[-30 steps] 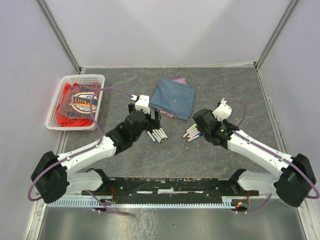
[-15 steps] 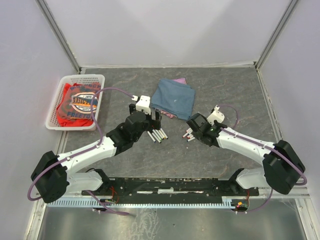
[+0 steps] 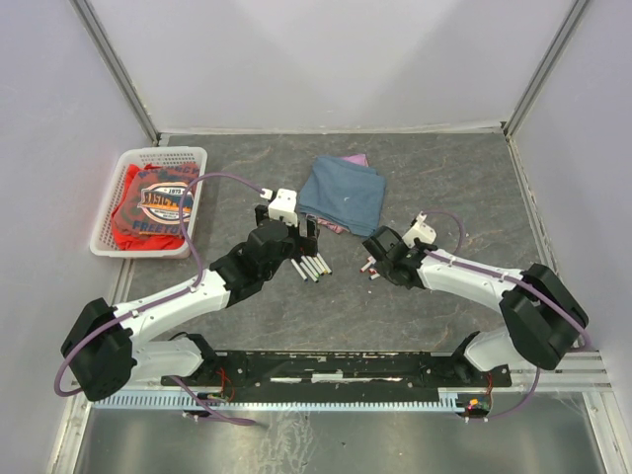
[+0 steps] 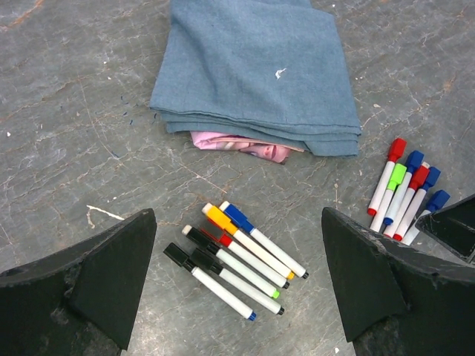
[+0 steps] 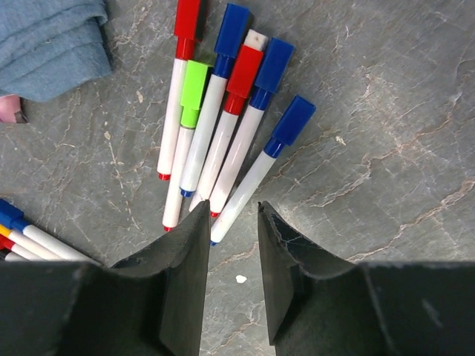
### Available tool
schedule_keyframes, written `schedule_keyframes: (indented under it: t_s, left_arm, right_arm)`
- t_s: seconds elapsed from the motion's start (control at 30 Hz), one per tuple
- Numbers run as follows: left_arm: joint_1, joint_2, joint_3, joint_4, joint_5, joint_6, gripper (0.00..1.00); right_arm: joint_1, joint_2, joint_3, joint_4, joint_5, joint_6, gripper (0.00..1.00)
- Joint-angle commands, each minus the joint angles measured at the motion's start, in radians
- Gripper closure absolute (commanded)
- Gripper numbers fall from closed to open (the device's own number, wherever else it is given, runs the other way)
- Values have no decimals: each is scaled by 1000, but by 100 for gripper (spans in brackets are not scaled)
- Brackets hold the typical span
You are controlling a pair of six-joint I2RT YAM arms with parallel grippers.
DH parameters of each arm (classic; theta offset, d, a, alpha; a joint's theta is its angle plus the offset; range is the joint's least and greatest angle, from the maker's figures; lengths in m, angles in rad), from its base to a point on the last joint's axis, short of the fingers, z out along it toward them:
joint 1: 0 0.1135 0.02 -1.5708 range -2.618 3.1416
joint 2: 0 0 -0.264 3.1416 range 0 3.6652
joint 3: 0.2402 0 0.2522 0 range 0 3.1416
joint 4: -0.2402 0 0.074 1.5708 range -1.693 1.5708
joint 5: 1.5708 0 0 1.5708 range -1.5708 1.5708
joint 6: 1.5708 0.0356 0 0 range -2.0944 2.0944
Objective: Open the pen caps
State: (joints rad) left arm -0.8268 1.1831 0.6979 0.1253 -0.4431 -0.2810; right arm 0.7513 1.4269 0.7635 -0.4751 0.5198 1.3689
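Right gripper [image 5: 232,211], matte black wedges narrowly parted at lower centre, grips nothing above one slim white pen [image 5: 245,193]. Blocky, glossy pen caps [image 5: 245,70] fan toward the top across the veined grey stone table [image 5: 386,148]. Left gripper [image 4: 237,215] gapes wide, empty.

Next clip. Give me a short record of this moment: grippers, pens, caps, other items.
left gripper: open wide, empty, by the left pen group
right gripper: jaws slightly apart, empty, just short of the right pen group
caps: none seen off
other items: folded blue cloth with a pink item under it; white basket holding red fabric
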Motion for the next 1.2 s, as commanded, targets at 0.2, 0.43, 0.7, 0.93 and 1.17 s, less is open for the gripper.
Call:
schedule_keyframes:
  t_s: [0.2, 0.43, 0.7, 0.93, 1.17]
  left_arm:
    - [-4, -10, -5, 39, -25, -35, 3]
    - [-4, -8, -6, 39, -26, -35, 3]
    - [-4, -8, -6, 40, -29, -37, 3]
    - [-3, -8, -8, 40, -31, -37, 3]
    - [-4, -25, -12, 37, -29, -34, 3]
  right_arm:
    - [5, 31, -16, 34, 3, 26, 65]
    - [5, 48, -21, 38, 2, 33, 67]
    - [5, 72, -23, 50, -2, 38, 68]
    - [3, 111, -22, 62, -6, 35, 68]
    - [3, 117, -52, 61, -31, 16, 77]
